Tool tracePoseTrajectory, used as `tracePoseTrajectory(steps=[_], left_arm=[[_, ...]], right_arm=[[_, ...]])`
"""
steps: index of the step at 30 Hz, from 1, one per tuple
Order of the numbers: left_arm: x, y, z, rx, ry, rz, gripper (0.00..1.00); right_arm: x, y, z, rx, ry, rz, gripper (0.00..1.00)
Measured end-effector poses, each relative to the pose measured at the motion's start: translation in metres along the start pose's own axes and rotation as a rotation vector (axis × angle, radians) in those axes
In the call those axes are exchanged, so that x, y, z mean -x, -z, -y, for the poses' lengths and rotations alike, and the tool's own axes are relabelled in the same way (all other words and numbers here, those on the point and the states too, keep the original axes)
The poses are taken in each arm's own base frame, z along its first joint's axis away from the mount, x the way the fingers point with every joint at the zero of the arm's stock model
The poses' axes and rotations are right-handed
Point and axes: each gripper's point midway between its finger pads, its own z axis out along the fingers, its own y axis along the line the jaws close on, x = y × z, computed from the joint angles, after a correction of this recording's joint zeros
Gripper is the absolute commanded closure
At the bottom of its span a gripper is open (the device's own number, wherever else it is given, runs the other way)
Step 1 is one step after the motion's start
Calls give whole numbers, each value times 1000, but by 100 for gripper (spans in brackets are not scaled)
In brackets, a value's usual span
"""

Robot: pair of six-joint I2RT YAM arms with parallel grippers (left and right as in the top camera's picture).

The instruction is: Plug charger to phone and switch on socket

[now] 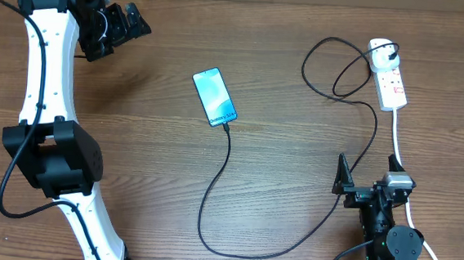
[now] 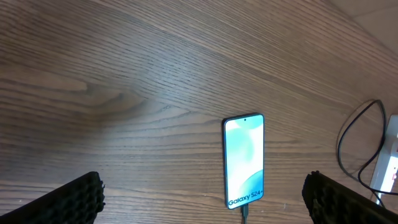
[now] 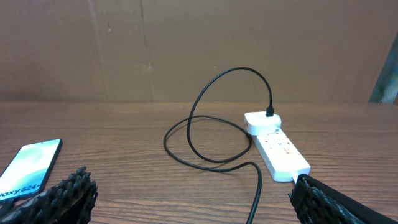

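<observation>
On the one wooden table we count two arms: the left gripper hangs at 10 o'clock and the right gripper sits at 4 o'clock, both with their fingers spread wide and holding nothing. The one socket lies at 2 o'clock with one white cord trailing toward 5 o'clock, and the one phone lies lit near the centre. The one charger meets the phone's 5 o'clock end, sweeps past 6 o'clock, and its loops lie just left of the socket.
</observation>
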Motion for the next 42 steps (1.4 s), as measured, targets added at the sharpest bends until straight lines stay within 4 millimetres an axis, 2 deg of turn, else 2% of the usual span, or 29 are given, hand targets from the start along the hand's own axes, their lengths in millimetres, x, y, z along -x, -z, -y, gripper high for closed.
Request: tracePoseTrajectory(steps=[9,16,19,22,25,27,30,31,35,42], left_arm=[[-4,0,-6,32,7,-13,0],[-33,-8,-22,170,2,-88,1],[-44,-12,-19,199,-52,-61,1],[-55,-1,-15,193,-101,12,0],[-71,33,-13,174,-175,129,0],[-83,42,-17,174,-220,160,0],[-101,44,-24,173,-271,182,0],[-113,41,-30,176,-288,181,1],[-126,37,-37,162,-324,237,0],[-144,55,-36,117,-369,404,1]], right_arm=[[0,0,0,0,0,0,0],[0,0,0,0,0,0,0],[0,0,0,0,0,0,0],[0,0,0,0,0,0,0],[0,0,0,0,0,1,0],[0,0,0,0,0,0,0],[0,0,0,0,0,1,0],[0,0,0,0,0,0,0],[0,0,0,0,0,0,0],[0,0,0,0,0,1,0]])
